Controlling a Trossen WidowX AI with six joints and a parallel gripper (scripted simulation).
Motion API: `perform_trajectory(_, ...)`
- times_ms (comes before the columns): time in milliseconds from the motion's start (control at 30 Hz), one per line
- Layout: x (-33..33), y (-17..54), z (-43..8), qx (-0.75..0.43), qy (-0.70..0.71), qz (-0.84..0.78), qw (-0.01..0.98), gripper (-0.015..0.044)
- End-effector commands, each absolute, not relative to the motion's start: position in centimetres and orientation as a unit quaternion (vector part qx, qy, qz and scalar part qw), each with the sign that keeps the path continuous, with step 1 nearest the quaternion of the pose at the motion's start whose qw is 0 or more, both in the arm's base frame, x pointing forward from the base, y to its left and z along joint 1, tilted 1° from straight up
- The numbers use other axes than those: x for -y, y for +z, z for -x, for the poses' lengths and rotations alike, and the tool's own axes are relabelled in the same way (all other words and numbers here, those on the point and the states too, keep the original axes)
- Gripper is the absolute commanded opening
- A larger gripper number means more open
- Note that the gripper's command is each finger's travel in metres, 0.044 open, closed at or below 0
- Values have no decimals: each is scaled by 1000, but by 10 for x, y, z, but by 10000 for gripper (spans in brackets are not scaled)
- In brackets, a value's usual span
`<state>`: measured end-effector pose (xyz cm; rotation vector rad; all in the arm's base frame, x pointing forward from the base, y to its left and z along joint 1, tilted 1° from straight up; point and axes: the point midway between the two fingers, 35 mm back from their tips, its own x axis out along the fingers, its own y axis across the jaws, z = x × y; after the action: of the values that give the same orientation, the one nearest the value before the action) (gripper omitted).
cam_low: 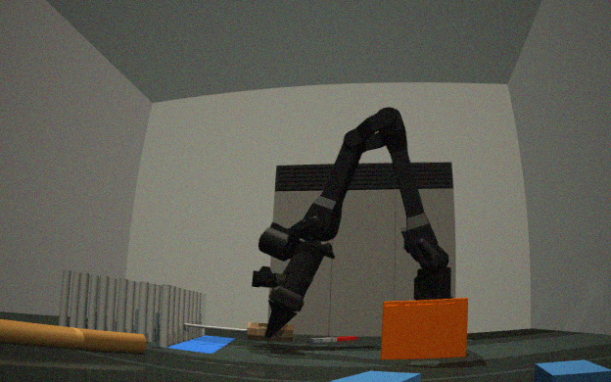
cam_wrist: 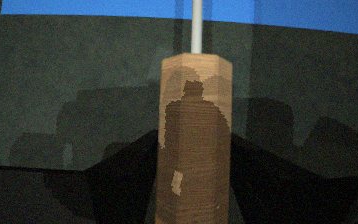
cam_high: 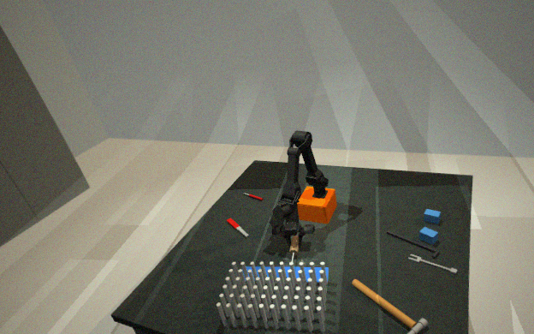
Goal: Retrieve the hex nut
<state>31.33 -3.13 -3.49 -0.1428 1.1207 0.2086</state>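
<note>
My gripper [cam_high: 294, 239] [cam_low: 271, 335] [cam_wrist: 191, 138] is shut on the wooden handle [cam_high: 293, 247] [cam_low: 257, 331] [cam_wrist: 195, 62] of a tool, low over the table. Its thin pale shaft [cam_high: 293, 258] [cam_low: 216, 327] [cam_wrist: 196, 25] points at the spacers, passing above the blue taped strip [cam_high: 305, 274] [cam_low: 204, 344] [cam_wrist: 105, 7]. The shaft's far end reaches the near edge of the field in the exterior view; whether it is between spacers I cannot tell. The grey metal spacers [cam_high: 283, 307] [cam_low: 164, 313] stand upright in rows. The hex nut is not visible.
A hammer [cam_high: 383, 301] [cam_low: 55, 335] lies right of the field in the top view. A dark rod [cam_high: 412, 242], a forked tool [cam_high: 435, 265] and two blue blocks [cam_high: 432, 216] [cam_high: 429, 235] are farther right. Two red-handled tools [cam_high: 233, 223] [cam_high: 255, 197] lie left. An orange block [cam_high: 315, 211] [cam_low: 424, 328] is by the arm's base.
</note>
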Motion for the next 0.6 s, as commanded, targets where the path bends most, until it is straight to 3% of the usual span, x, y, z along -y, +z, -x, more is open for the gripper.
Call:
perform_trajectory(0,32,-32,-321,-525,96,68,843,0)
perform_trajectory(567,29,-31,-332,-524,96,68,843,0)
